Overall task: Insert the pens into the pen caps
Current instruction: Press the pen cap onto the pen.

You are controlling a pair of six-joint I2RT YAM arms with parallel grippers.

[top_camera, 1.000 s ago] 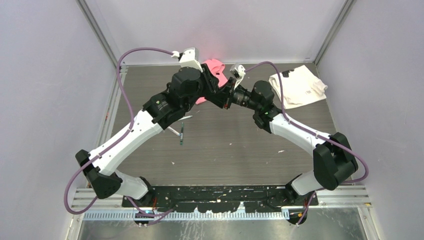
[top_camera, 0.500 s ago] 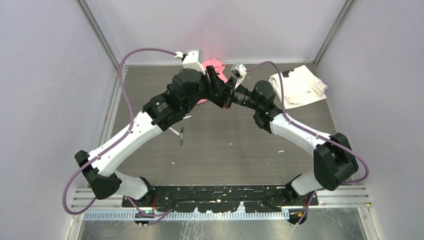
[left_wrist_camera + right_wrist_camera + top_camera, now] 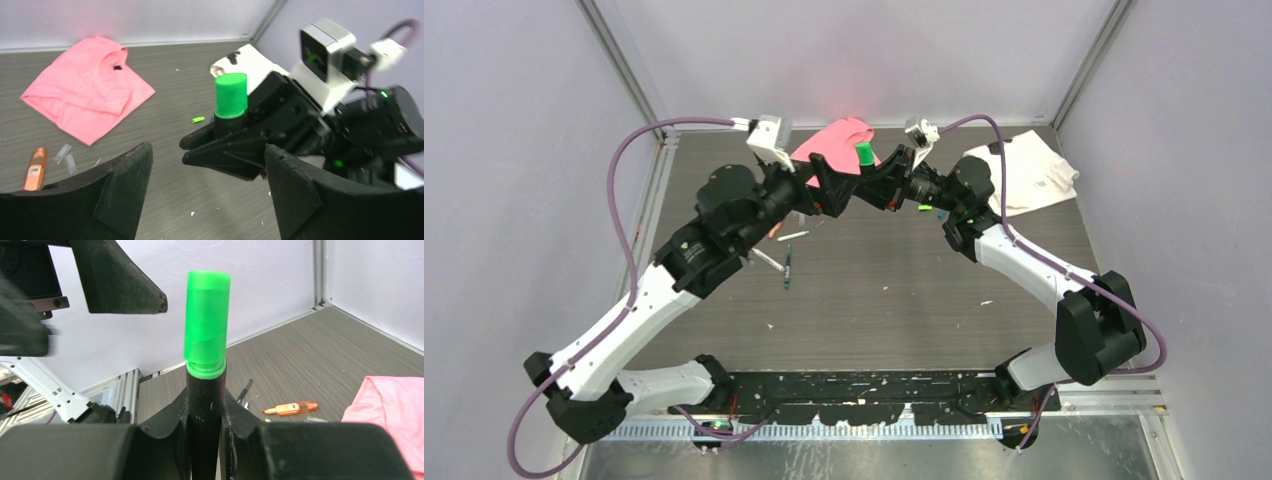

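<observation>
Right tool (image 3: 205,402): clenched on the black highlighter (image 3: 205,435), gripping its barrel and holding it upright above the bench (image 3: 894,290).
Bright green cap (image 3: 207,315): seated on the highlighter's top end, just above the right tool's fingertips.
Left tool (image 3: 209,165): released, jaws wide and empty, facing the capped highlighter and clear of it.
On the bench: orange pen (image 3: 35,169), dark green pen (image 3: 787,268), small green cap (image 3: 198,119), pink cloth (image 3: 85,100).
</observation>
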